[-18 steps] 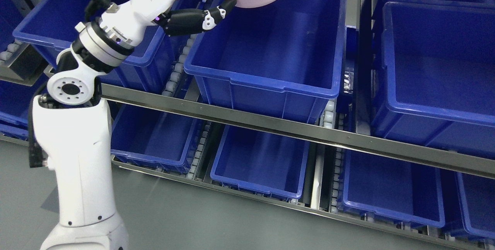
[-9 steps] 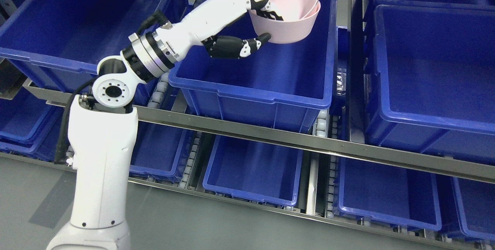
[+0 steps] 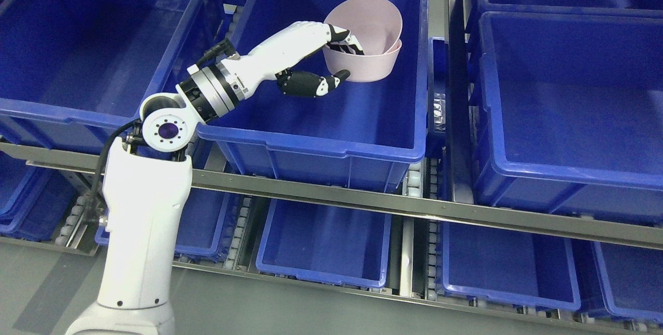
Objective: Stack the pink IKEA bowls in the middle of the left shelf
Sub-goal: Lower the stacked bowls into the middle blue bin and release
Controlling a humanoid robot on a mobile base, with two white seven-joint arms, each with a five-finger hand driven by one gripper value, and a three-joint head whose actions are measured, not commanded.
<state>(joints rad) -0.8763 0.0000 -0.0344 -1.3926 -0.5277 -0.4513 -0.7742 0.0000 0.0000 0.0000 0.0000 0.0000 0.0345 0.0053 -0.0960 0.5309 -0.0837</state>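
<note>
Floor point(image 3: 290, 309): grey, along the bottom edge, nearest the camera.
Lower shelf bins point(image 3: 323, 244): row of blue bins on roller tracks, below the steel rail.
Steel rail point(image 3: 414, 205): runs across the frame, left to right, slightly downward, fronting the middle shelf level.
Left arm point(image 3: 140, 221): white, rising from the lower left, bent at a round joint, forearm reaching up and right over the near rim of the middle bin.
Middle bin point(image 3: 311, 143): blue, large, on the shelf above the rail, between a bin on the left and another on the right.
Left bin point(image 3: 52, 110): blue, beside the middle bin, partly behind the forearm joint.
Right bin point(image 3: 564, 169): blue, past a dark gap with rollers.
Left hand point(image 3: 321, 60): inside the middle bin, at the near left side of the bowls.
Fingers point(image 3: 346, 45): closed on the rim of the pink bowls, upper ones hooked over the edge into the hollow, black thumb pressed against the outer wall below.
Pink bowls point(image 3: 370, 40): two, nested one in the other, inner one tilted, in the far right part of the middle bin; contact with the bin floor unclear.
Right hand: out of view.
</note>
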